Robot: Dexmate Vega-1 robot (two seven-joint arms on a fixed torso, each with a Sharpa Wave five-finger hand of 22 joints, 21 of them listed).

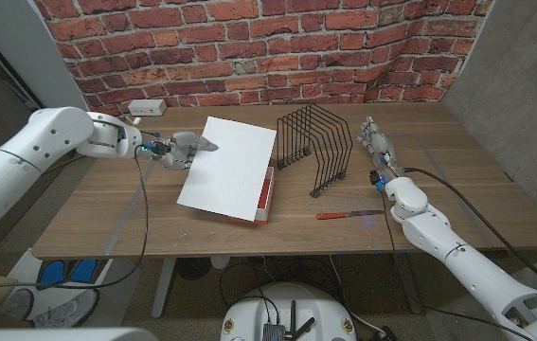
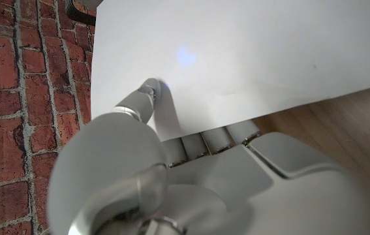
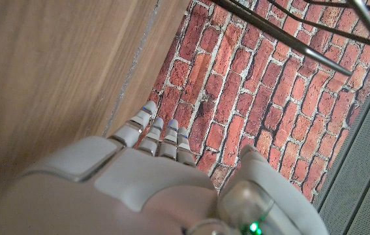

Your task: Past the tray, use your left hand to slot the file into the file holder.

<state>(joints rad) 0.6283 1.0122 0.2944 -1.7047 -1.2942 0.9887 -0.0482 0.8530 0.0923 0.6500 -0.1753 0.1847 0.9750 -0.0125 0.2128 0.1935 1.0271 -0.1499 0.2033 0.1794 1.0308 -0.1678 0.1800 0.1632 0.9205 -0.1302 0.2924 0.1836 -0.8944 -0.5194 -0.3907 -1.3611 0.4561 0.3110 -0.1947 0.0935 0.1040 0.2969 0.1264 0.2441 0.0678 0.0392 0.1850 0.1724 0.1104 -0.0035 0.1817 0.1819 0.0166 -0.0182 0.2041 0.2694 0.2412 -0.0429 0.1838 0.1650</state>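
Note:
The white file (image 1: 230,169) hangs tilted over the red-sided tray (image 1: 266,194), hiding most of it. My left hand (image 1: 178,150) grips the file's left edge. In the left wrist view the thumb (image 2: 147,94) presses on the sheet (image 2: 250,52) and the other fingers (image 2: 211,140) lie under its edge. The black wire file holder (image 1: 313,147) stands just right of the file, apart from it. My right hand (image 1: 377,147) stands right of the holder with straight fingers and holds nothing. In the right wrist view its fingers (image 3: 155,134) point at the brick wall, with the holder's wires (image 3: 302,39) beside them.
A red-handled tool (image 1: 349,215) lies on the table in front of the holder. A white power strip (image 1: 145,107) sits at the back left by the brick wall. Cables run along both arms. Bare wood shows at the table's right part.

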